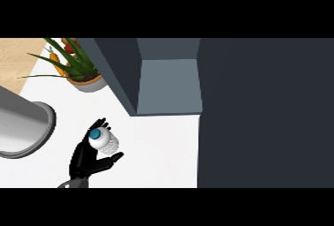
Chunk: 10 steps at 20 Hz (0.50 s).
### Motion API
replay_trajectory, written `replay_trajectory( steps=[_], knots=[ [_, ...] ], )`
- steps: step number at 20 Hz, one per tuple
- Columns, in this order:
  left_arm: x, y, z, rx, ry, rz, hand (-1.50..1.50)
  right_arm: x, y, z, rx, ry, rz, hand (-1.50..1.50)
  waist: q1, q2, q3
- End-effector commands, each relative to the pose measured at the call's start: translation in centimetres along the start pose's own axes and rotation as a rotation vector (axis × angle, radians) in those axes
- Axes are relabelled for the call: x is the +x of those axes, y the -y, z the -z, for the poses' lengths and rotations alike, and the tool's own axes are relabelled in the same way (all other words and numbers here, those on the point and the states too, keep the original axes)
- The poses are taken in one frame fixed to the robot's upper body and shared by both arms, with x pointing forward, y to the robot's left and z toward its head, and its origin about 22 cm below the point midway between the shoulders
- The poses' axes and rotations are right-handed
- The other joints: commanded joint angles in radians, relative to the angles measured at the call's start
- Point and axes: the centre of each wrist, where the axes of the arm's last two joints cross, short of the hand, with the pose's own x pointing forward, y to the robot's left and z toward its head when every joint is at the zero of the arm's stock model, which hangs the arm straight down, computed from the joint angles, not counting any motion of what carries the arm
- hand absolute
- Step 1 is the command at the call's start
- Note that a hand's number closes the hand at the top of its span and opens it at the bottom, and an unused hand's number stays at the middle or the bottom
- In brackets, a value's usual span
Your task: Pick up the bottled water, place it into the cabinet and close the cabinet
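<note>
The bottled water (103, 140) is being surrounded by the open left hand (86, 160) — fingers not yet closed on it — standing on the counter (163, 150), near-left of the open cabinet (168, 84); placing and closing are being left undone — no right hand is being shown
</note>
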Motion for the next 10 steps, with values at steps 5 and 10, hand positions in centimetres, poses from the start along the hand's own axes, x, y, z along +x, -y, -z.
replay_trajectory(
  steps=[5,10],
  knots=[
    [-0.8,1.0,1.2,-0.014,0.052,-0.213,1.5,4.0,-2.9,0.8,0.039,0.073,0.027,-1.5,0.008,0.002,0.0],
    [-0.9,1.0,1.7,-0.062,0.08,-0.176,1.5,3.8,-2.5,0.4,0.033,0.061,0.028,-1.5,0.01,0.0,0.001]
  ],
)
